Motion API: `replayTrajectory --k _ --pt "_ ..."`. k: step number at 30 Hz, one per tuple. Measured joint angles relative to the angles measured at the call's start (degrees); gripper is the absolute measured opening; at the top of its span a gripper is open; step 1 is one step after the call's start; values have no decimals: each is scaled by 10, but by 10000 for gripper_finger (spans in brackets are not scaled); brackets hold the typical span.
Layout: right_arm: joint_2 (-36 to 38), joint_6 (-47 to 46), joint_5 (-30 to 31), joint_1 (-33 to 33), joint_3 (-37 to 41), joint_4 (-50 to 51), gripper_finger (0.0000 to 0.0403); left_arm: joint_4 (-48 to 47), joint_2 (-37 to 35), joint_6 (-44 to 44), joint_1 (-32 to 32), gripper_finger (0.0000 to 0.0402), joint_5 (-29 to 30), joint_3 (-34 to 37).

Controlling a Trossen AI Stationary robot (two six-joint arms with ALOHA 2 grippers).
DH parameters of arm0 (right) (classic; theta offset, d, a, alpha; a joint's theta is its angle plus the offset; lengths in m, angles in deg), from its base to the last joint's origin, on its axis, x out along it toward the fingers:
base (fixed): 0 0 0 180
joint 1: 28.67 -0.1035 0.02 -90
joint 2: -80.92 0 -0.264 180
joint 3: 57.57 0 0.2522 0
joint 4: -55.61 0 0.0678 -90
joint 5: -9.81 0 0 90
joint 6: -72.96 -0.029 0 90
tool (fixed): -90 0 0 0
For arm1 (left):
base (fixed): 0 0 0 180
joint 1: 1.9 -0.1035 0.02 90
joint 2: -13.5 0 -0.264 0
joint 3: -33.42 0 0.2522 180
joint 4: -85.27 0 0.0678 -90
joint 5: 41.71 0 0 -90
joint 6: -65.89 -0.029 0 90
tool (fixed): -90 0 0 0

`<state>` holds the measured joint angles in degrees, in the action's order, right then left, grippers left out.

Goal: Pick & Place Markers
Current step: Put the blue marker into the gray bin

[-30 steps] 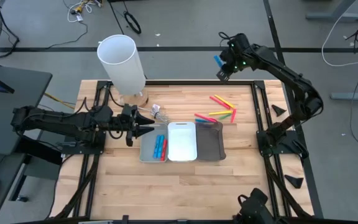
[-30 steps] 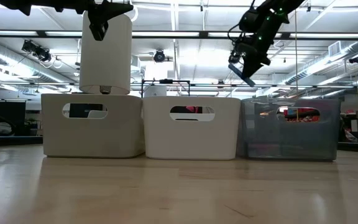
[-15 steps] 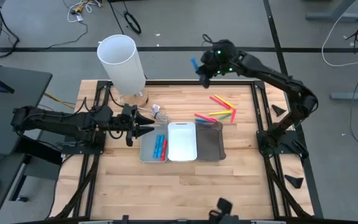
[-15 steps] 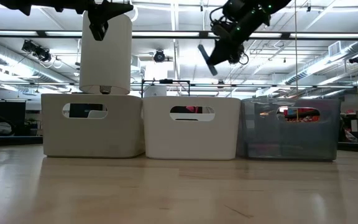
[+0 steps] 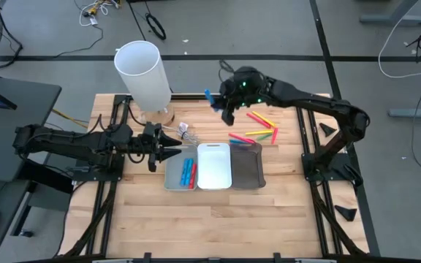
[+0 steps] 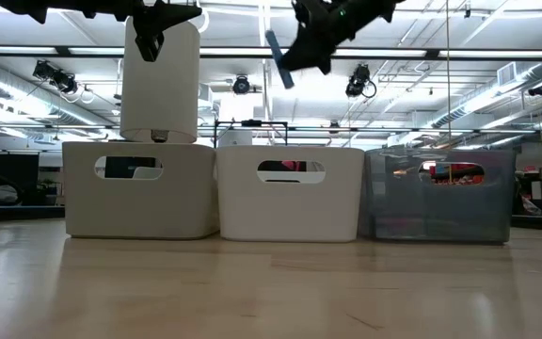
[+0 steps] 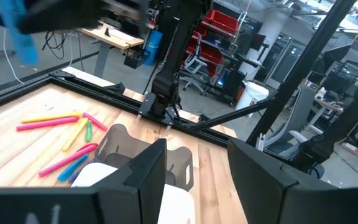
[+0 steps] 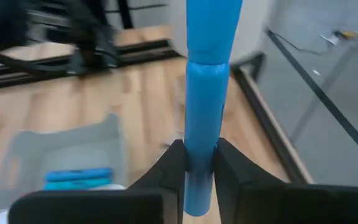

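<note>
Above the far edge of the pale wooden counter (image 5: pixel 218 197), the right claw (image 5: pixel 221 102) is clamped on a short blue plastic marker (image 5: pixel 209 96), held in the air well clear of the wood; the right wrist view shows its two dark fingers (image 8: pixel 169 163) pressed against the blue barrel. In the low view the marker hangs tilted, high above the white tray. On the counter, three small rectangular trays stand side by side and touching: a light grey tray (image 5: pixel 172 175) holding blue and red markers (image 5: pixel 188 174), a white tray (image 5: pixel 213 166) in the middle, and a dark translucent grey tray (image 5: pixel 247 166). A loose cluster of pink, yellow, green and blue markers (image 5: pixel 258 130) lies just beyond the dark tray. A tall white cylinder (image 5: pixel 143 73) stands at the far left corner. The left claw (image 5: pixel 172 152) hovers beside the light grey tray, its jaws parted around nothing.
</note>
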<state>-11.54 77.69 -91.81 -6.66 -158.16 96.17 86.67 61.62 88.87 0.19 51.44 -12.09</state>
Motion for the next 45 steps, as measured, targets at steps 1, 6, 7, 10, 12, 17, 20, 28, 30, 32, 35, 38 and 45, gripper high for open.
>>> replayTrajectory --k 1,6,7,10,12,17,20,28,30,32,35,38,45 --pt "0 0 0 -13 0 -5 48 0 0 0 0 177 0 0" --pt "0 -27 0 -71 0 -39 48 0 0 0 0 177 0 0" --pt "0 -32 0 -82 0 -47 48 0 0 0 0 177 0 0" --pt "0 -51 1 -110 0 -73 48 0 0 0 0 177 0 0" --pt "0 -67 2 -127 0 -92 48 0 0 0 0 177 0 0" --pt "0 -106 3 -166 0 -132 48 0 0 0 0 177 0 0" --pt "0 -140 15 -189 0 -149 48 0 0 0 0 177 0 0" --pt "0 -164 58 -243 0 -163 48 0 0 0 0 177 0 0" --pt "0 -165 66 -252 0 -166 48 0 0 0 0 177 0 0" --pt "0 -165 73 -258 0 -167 48 0 0 0 0 177 1 0" --pt "0 -168 83 -264 0 -167 48 1 0 19 0 177 12 0" --pt "0 -178 83 -264 0 -166 48 1 0 23 0 177 13 0" --pt "1 -178 83 -264 0 -176 48 12 15 9 0 177 6 -5"
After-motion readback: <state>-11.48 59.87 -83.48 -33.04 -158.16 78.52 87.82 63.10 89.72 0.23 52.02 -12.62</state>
